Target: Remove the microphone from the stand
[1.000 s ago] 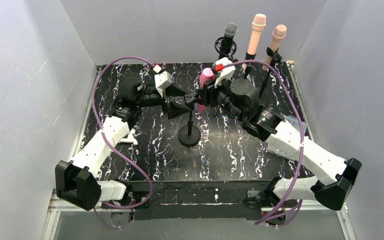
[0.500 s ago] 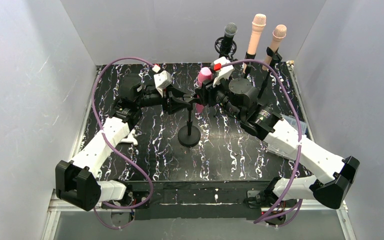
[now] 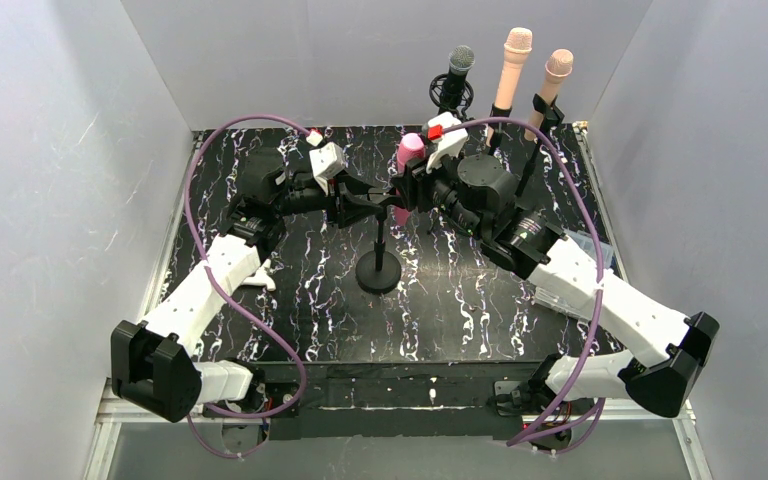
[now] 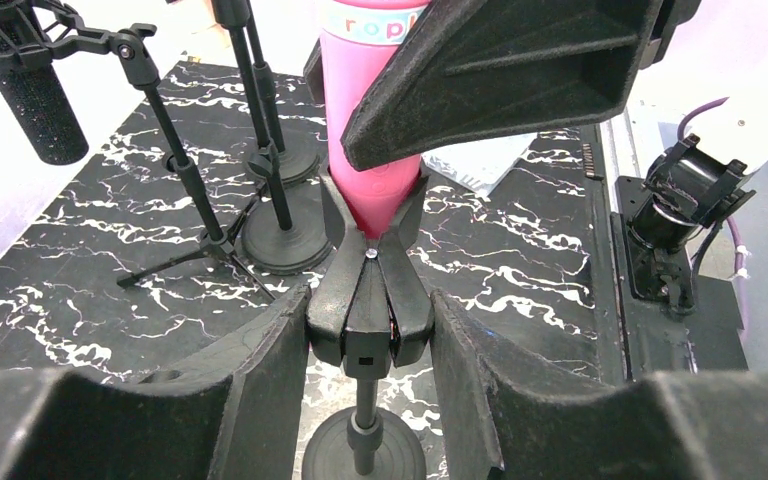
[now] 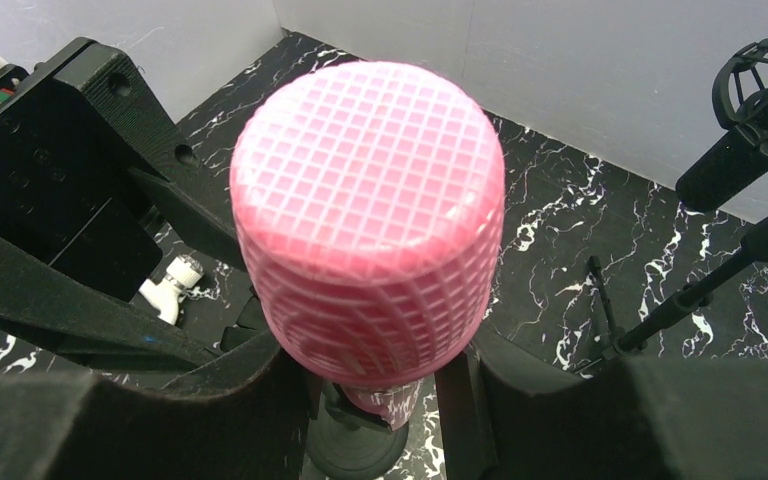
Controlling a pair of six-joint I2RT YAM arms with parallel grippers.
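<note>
A pink microphone (image 3: 410, 150) with a mesh head (image 5: 370, 200) stands upright in the clip (image 4: 369, 300) of a black stand with a round base (image 3: 379, 271) at the table's middle. My left gripper (image 3: 380, 203) comes in from the left. In the left wrist view it (image 4: 368, 308) is shut on the stand's clip, one finger pressed to each side. My right gripper (image 3: 405, 192) reaches in from the right. It (image 5: 375, 372) is shut on the microphone's body just below the head. One of its fingers (image 4: 500, 70) crosses the pink body (image 4: 370, 190).
At the back right stand a black microphone (image 3: 459, 65) and two peach ones (image 3: 513, 60) (image 3: 554, 75) on their own stands, close behind my right arm. Their bases (image 4: 285, 235) sit just beyond the pink microphone. A small white object (image 3: 257, 280) lies near my left forearm. White walls close in three sides.
My left gripper's jaws have closed from wide apart onto the stand's clip. The right gripper has kept its hold and place on the microphone.
</note>
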